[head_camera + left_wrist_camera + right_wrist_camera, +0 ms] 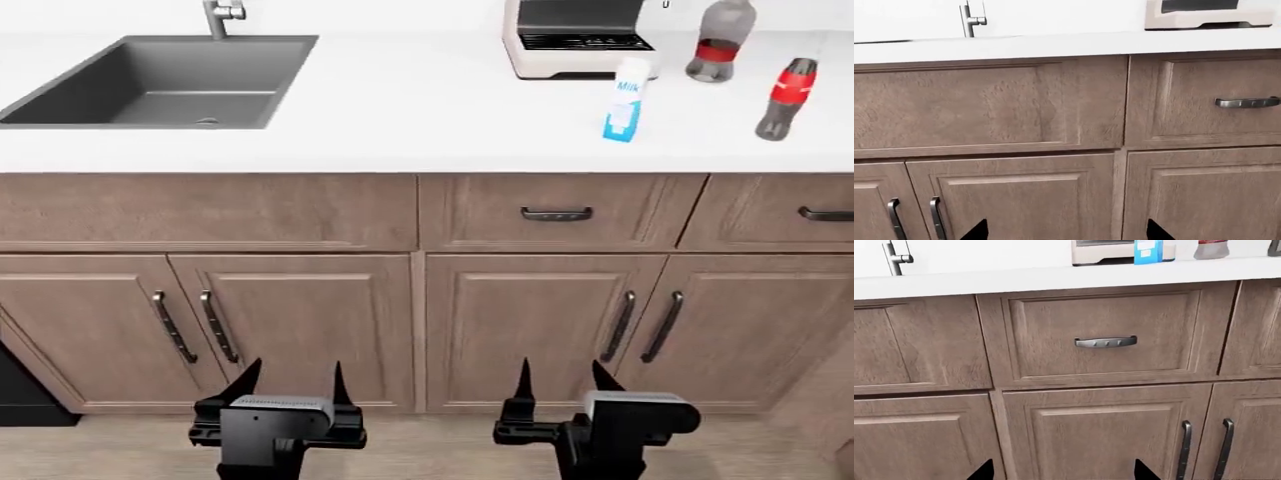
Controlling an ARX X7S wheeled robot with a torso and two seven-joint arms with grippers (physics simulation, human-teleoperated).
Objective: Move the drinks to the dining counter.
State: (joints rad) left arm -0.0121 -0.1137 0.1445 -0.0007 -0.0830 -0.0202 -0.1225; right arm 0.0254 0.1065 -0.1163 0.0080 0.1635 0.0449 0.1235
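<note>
Both arms hang low in front of the cabinets, well below the bench top, and neither holds anything. The left gripper (291, 385) has its fingers spread wide with nothing between them; the right gripper (561, 380) likewise, open and empty. Both point at the wooden doors, so by my reckoning the job has not started.

All three drinks stand upright on the bench (400, 130), toward its right end. The carton (625, 98) is nearest the front edge, just in front of the white appliance (577, 40) and close beside it. The clear bottle (721, 40) stands further back, to the right of that appliance. The dark bottle (786, 97) is furthest right, near the edge of what the head camera sees. They are set apart from one another, which should leave room for fingers to close round each without knocking a neighbour.

The sink (160, 80) and tap (220, 18) sit at the left end, well away from the drinks.

From the right wrist only the bottom of the carton (1147, 251) peeps over the bench edge; that arm is nearer the drinks, so it looks the likelier one to reach first. It will need to rise well above the drawer handle (557, 213).

No dining counter shows in any view, so the robot will likely have to turn or drive to find it.
</note>
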